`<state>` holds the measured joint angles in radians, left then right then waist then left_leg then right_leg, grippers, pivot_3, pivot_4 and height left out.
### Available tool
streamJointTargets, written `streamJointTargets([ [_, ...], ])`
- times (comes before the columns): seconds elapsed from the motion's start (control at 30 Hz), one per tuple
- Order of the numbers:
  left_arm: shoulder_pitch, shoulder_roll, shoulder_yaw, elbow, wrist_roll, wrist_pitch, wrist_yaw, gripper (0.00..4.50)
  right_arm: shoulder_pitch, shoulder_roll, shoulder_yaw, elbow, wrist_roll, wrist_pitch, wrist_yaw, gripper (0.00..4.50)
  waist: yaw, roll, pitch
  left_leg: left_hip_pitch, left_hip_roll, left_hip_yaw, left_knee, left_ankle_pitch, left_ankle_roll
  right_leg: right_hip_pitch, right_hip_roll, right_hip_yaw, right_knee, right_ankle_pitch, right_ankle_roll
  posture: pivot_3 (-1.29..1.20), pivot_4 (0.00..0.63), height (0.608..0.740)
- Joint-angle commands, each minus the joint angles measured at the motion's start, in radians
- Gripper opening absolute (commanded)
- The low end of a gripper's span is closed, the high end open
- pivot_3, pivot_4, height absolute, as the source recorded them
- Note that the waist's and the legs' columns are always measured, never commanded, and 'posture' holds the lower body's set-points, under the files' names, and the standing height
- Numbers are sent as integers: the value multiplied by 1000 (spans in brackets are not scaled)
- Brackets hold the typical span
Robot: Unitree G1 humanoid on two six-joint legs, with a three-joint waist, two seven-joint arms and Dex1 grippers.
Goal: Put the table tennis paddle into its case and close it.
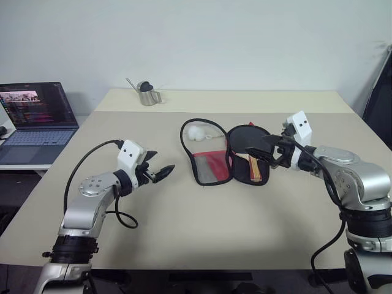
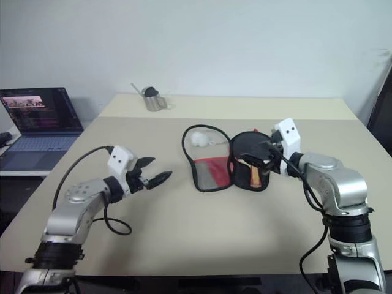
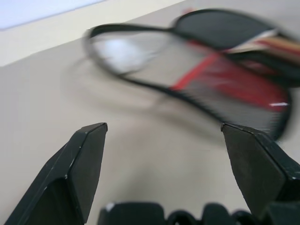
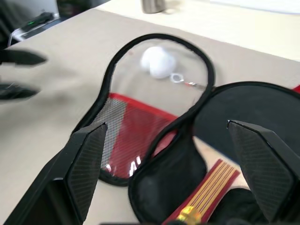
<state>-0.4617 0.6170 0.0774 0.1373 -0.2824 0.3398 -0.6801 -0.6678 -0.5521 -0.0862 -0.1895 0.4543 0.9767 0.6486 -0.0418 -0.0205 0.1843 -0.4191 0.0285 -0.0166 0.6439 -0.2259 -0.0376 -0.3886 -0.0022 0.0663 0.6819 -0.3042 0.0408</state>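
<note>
Black case [image 1: 223,154] lies unzipped on the bench [image 1: 184,214], paddle [image 4: 243,112] inside, handle [image 1: 255,168] toward the robot. Its face is partly hidden behind the right end effector [image 1: 269,150]. Both that and the left end effector [image 1: 158,168] gape, released.

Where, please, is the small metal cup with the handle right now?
The small metal cup stands at the table's far left, beyond the open black case.

No text can be read. The laptop [image 1: 38,122], well to the left of the left gripper [image 1: 158,170], shows screen lines, perhaps code, too small to read.
</note>
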Motion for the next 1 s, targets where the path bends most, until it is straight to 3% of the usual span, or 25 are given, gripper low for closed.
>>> streamJointTargets([
  [0.03,-85,-21,-1,119,63,-64,53,4255,19,-43,0,-33,13,-37,40,4474,8,0,0,0,0,0,0,0,0,0,0,0,0,0,0,0,150,740],
  [0.53,-425,-223,-85,786,218,-332,65,4255,170,-196,-94,-103,75,-82,166,4474,13,0,0,-3,-2,-1,1,0,0,0,0,-3,-1,0,0,0,150,740],
  [0.77,-489,-276,-102,920,256,-402,31,4255,248,-269,-135,-115,92,-138,222,4474,10,-1,0,-3,-3,0,2,0,0,0,1,-4,0,0,0,0,150,740],
  [1.0,-554,-356,-114,971,266,-443,-8,4255,266,-274,-147,-104,92,-153,192,4474,13,-1,0,-3,-3,0,2,0,0,0,1,-3,0,0,0,0,150,740],
])
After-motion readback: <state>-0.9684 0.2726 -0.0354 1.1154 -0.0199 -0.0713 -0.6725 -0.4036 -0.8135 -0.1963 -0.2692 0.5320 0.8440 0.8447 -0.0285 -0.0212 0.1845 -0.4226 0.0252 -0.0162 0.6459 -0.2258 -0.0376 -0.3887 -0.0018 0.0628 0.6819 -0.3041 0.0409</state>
